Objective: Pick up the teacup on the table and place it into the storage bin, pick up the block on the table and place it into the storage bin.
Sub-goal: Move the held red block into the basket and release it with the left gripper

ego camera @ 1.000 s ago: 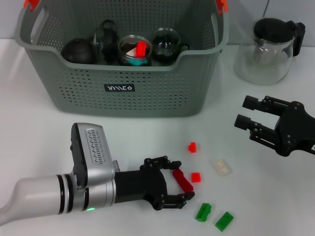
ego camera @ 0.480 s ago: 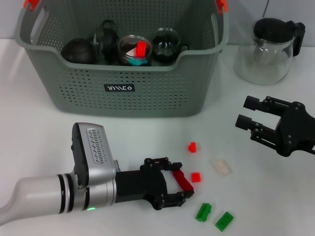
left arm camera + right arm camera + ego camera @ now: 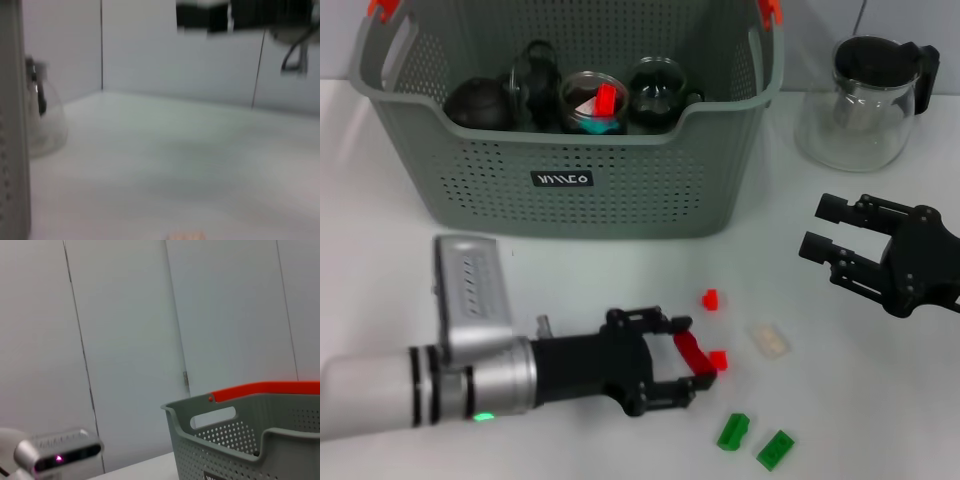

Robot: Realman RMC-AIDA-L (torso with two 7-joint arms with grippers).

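My left gripper (image 3: 692,358) is low over the table, in front of the storage bin (image 3: 720,110), and is shut on a long dark red block (image 3: 691,352) spanning its fingertips. A small red block (image 3: 719,360) lies right beside that fingertip. Inside the bin stand a glass teacup (image 3: 592,104) holding a red piece, another glass cup (image 3: 658,90) and a dark teapot (image 3: 480,102). No teacup shows on the table. My right gripper (image 3: 817,228) hovers open at the right with nothing between its fingers. The right wrist view shows the bin (image 3: 250,435).
A glass pitcher (image 3: 865,100) with a black lid stands at the back right, also blurred in the left wrist view (image 3: 42,120). Loose on the table are a small red block (image 3: 710,298), a cream block (image 3: 770,339) and two green blocks (image 3: 732,431) (image 3: 776,449).
My left wrist has rolled, turning its silver housing, and the gripper with the dark red block has shifted slightly farther from me. The right arm has not moved.
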